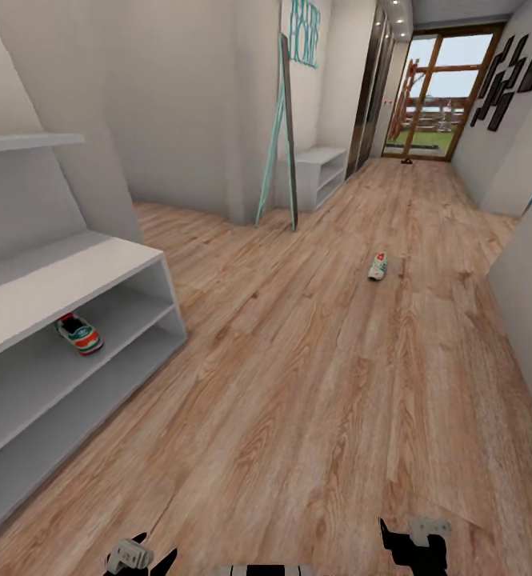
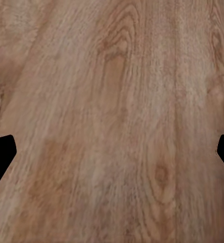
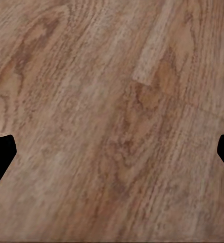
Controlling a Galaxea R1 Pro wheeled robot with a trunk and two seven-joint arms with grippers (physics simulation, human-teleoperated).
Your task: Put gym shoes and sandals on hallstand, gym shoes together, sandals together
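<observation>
While one gym shoe point(image 1: 79, 334) already sat on the hallstand point(image 1: 74, 276) shelf, its mate point(image 1: 378, 266) lay well down the corridor floor point(image 1: 298, 384) (sandals likely the small dark pair by the glass door). Both grippers, left point(image 2: 112, 152) and right point(image 3: 112, 152), hung spread wide and empty; fetching it would mean driving forward.

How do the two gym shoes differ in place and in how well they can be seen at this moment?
The nearer gym shoe lies on an open shelf of the hallstand, while the farther gym shoe lies on the corridor floor, down the corridor. The shelved shoe shows its green stripes and red accents plainly; the floor shoe looks smaller and shows fewer details. Both are white with red accents, and neither is held by a gripper.
</observation>
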